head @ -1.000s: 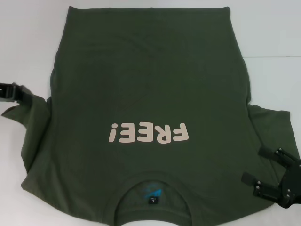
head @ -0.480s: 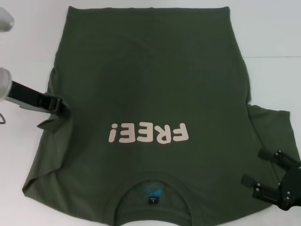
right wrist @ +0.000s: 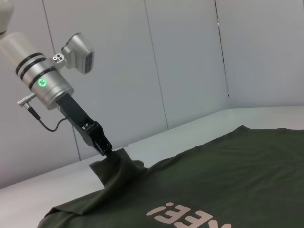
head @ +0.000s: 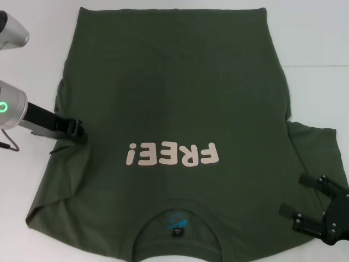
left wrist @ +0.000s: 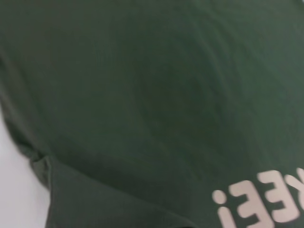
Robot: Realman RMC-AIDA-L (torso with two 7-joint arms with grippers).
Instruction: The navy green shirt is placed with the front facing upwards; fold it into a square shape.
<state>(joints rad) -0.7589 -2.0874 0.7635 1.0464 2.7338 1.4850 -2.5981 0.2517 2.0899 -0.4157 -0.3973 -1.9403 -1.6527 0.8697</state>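
At my left gripper (head: 79,131): pinched on the shirt's (head: 174,98) sleeve, lifted over its left side.
At my right gripper (head: 305,199): spread wide, beside the right sleeve, holding nothing.
Shirt: front up on the white table (head: 316,38), collar nearest me.

Lying front-up, spread nearly flat — the navy green shirt (head: 174,109), dark olive, short-sleeved, showing pale pinkish "FREE!" lettering (head: 172,154) upside down in the head view. Pointing its collar (head: 177,221) toward the robot, with blue print and a small dark tag just inside the neckline, below the lettering. Keeping the hem at the far edge, well beyond the lettering. Bunching up left of the lettering, where the left sleeve (head: 64,143) is lifting in a peak and folding inward — right sleeve (head: 313,147) lying spread out right of the lettering.
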